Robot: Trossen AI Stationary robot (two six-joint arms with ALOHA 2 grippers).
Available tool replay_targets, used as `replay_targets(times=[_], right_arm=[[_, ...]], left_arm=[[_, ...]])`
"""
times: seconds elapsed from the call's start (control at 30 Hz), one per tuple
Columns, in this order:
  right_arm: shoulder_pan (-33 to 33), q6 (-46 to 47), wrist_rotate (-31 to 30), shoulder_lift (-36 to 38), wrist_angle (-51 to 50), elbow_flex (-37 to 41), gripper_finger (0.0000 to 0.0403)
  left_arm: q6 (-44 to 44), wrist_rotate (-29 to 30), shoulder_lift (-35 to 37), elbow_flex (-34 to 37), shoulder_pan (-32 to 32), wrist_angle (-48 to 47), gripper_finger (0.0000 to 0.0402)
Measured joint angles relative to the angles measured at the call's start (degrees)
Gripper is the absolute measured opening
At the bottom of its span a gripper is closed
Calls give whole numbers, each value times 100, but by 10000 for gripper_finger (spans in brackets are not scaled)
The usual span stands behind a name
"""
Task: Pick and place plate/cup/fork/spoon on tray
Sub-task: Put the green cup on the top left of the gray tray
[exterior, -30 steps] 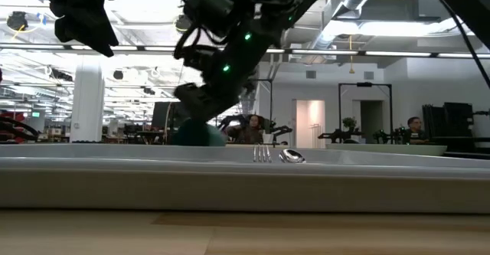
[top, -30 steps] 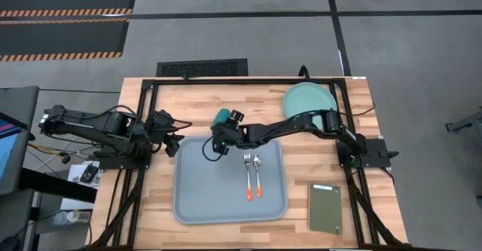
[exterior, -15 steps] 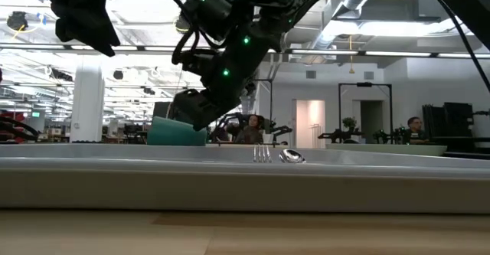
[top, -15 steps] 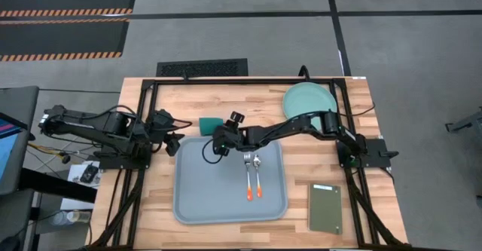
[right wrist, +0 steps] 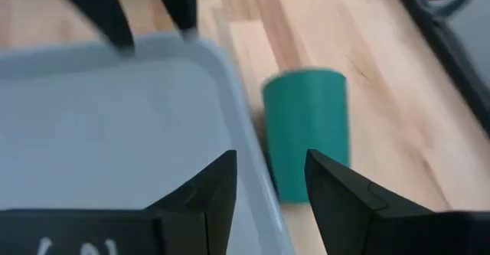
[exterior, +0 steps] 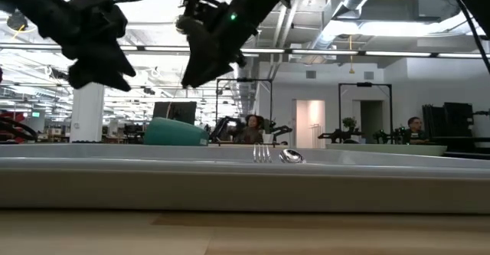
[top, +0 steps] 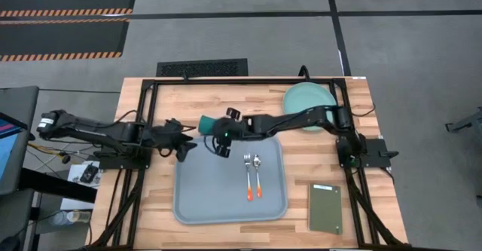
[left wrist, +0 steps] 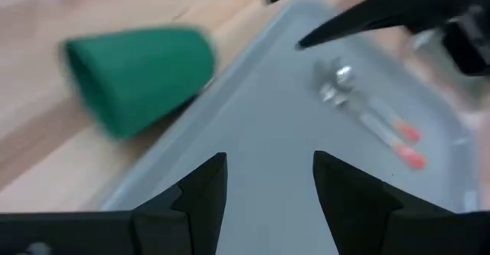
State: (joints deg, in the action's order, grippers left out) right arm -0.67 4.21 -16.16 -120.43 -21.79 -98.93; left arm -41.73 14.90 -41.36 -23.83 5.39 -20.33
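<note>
The dark green cup (top: 208, 123) lies on its side on the wood, just beyond the far left corner of the grey-blue tray (top: 211, 194). It also shows in the left wrist view (left wrist: 138, 75) and the right wrist view (right wrist: 306, 129). My right gripper (top: 218, 142) (right wrist: 268, 178) is open and empty above that corner, beside the cup. My left gripper (top: 183, 151) (left wrist: 268, 186) is open and empty at the tray's far left corner, short of the cup. The fork (top: 247, 177) and spoon (top: 257, 176) lie side by side on the tray. The mint-green plate (top: 307, 98) sits on the table at the far right.
A dark olive slab (top: 325, 208) lies on the wood near the table's right front. The black frame rail (top: 248, 80) runs along the far edge, close behind the cup. The two grippers stand close together over the tray's far left corner.
My right gripper has let go of the cup and risen. The cup, held at the tray's far left corner a second ago, now lies on its side on the wood beyond the tray's rim. My left arm has reached toward the table's right, up to the tray's far left corner.
</note>
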Motion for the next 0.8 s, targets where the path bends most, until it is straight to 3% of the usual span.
replay_targets(times=[0.1, 0.2, 0.43, 0.63, 0.8], right_arm=[[-181, 0, 633, 97, 3, -1, 177], [-270, 16, 913, 150, -48, 10, 176], [-217, 26, 1001, 158, -9, 5, 175], [-158, 26, 1002, 157, -1, 4, 175], [-157, 28, 1005, 157, 14, 4, 171]], left_arm=[[304, -269, 147, 357, -267, 851, 181], [523, -463, 227, 562, -640, 1081, 181], [898, -471, 236, 845, -1486, 1162, 181], [1064, -1138, 55, 1246, -2016, 2263, 181], [956, -1286, -314, 1492, -2281, 2858, 181]])
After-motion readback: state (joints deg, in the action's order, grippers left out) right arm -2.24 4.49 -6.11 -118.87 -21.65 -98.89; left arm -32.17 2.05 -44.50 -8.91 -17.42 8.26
